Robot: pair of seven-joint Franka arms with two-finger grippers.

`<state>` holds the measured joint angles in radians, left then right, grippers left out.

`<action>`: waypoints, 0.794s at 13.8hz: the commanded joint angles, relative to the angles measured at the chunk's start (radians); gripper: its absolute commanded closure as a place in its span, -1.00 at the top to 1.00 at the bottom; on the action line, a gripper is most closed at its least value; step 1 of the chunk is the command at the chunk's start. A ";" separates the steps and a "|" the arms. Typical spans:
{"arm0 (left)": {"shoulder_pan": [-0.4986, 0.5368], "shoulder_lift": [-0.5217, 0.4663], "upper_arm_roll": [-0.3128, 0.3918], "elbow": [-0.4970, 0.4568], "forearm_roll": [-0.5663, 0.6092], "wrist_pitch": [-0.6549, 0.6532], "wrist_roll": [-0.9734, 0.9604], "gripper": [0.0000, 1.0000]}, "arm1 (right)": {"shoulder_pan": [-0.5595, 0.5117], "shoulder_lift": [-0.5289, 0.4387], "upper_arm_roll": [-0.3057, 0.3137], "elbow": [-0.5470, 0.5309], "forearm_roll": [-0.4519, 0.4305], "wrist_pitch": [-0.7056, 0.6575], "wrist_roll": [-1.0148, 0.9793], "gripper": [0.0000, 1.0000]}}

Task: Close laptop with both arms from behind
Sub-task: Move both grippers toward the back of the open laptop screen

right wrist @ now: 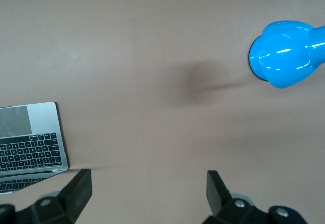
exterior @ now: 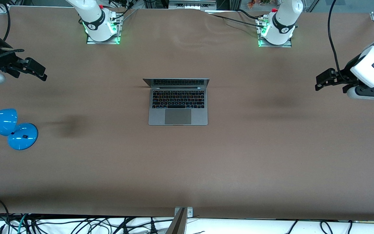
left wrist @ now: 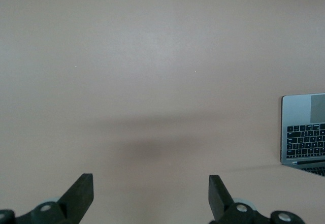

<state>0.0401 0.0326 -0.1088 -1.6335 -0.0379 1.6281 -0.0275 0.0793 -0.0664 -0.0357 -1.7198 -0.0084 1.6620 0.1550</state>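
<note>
An open laptop (exterior: 178, 105) sits mid-surface (exterior: 187, 169), its raised lid edge running from one arm's end to the other, toward the bases. The left gripper (exterior: 324, 81) and right gripper (exterior: 37, 70) hover wide open and empty, about equally distant

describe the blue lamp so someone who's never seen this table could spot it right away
Start at the brown table and find the open laptop in its middle. Go from there toward the right arm's end of the table, slightly nearer the front camera, right to the table's edge. The blue lamp stands there: glossy bright blue, with a round base and bulbous head, the only colourful thing on the table.
</note>
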 commanded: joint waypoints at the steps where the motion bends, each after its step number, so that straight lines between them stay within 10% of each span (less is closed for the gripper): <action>1: 0.001 -0.075 -0.002 -0.104 -0.020 0.053 0.002 1.00 | -0.007 -0.030 0.010 -0.029 -0.010 -0.004 0.001 1.00; 11: 0.001 -0.089 -0.152 -0.124 -0.019 0.042 -0.201 1.00 | -0.007 -0.029 0.010 -0.030 -0.010 -0.004 0.006 1.00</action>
<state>0.0388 -0.0336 -0.2189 -1.7310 -0.0388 1.6626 -0.1760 0.0793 -0.0663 -0.0355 -1.7249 -0.0084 1.6617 0.1550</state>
